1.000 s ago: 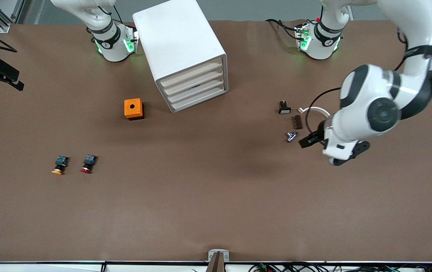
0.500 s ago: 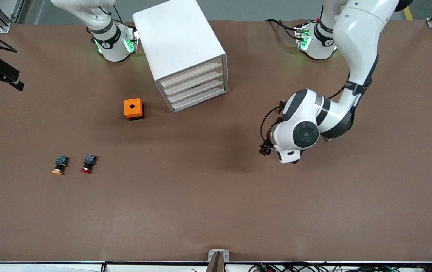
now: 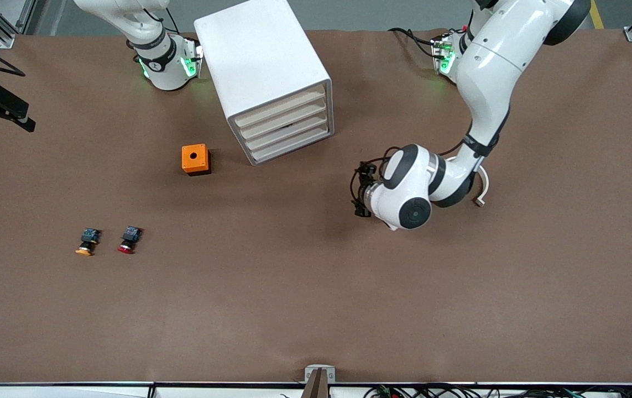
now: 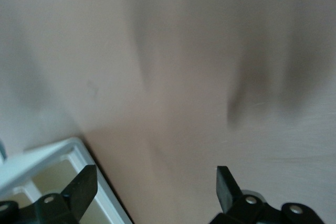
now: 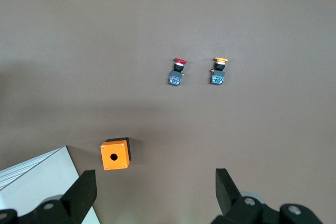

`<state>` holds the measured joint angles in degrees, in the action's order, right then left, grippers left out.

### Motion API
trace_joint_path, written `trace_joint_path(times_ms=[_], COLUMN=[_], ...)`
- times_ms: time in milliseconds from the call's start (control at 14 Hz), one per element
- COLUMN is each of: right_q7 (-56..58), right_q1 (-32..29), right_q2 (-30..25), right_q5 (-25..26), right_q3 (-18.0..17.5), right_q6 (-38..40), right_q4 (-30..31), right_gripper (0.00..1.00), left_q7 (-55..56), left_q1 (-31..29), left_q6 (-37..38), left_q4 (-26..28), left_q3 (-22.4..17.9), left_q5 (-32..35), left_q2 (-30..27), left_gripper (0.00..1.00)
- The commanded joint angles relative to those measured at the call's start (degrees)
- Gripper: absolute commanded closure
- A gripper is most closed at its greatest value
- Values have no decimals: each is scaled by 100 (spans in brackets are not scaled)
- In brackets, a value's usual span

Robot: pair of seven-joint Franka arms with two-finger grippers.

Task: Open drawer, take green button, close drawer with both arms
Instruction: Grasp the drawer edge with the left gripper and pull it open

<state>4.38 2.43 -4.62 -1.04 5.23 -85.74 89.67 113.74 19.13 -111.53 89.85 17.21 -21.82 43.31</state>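
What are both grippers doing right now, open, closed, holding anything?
Left gripper: open, empty, over bare table beside the drawer cabinet.
Right gripper: open, empty, up over the table above the orange box.

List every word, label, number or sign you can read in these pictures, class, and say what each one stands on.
None can be read.
Right arm's base collar: a small mark, too small to read.
Left arm's base: nothing legible shows.
Drawer cabinet, orange box, red-capped button, yellow-capped button: no lettering visible.
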Motion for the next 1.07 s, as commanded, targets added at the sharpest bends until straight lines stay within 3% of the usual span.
trace_joint_path(times_ms=[0,143,571,1000], right_q7=[-52,-43,-51,-95], right_q1=[-49,-49,-49,-49], right_q2=[-74,-74,-66,-66], right_q5=[43,43,51,51], right_q3=[-31,-31,-22,-22], right_q6=[40,40,40,40], right_q4=[41,41,41,33], right_gripper=[0,0,0,0], left_q7=[455,997,1554,1598], left_q1=[160,371,697,995], left_q6=[105,122,754,799], left_q4=[-144,-144,-152,-152], left_q3=[-8,-8,-8,-8], left_q5=[-724,-1086,-2025,-2791], left_q2=[186,256,564,678], left_gripper=[0,1,34,50])
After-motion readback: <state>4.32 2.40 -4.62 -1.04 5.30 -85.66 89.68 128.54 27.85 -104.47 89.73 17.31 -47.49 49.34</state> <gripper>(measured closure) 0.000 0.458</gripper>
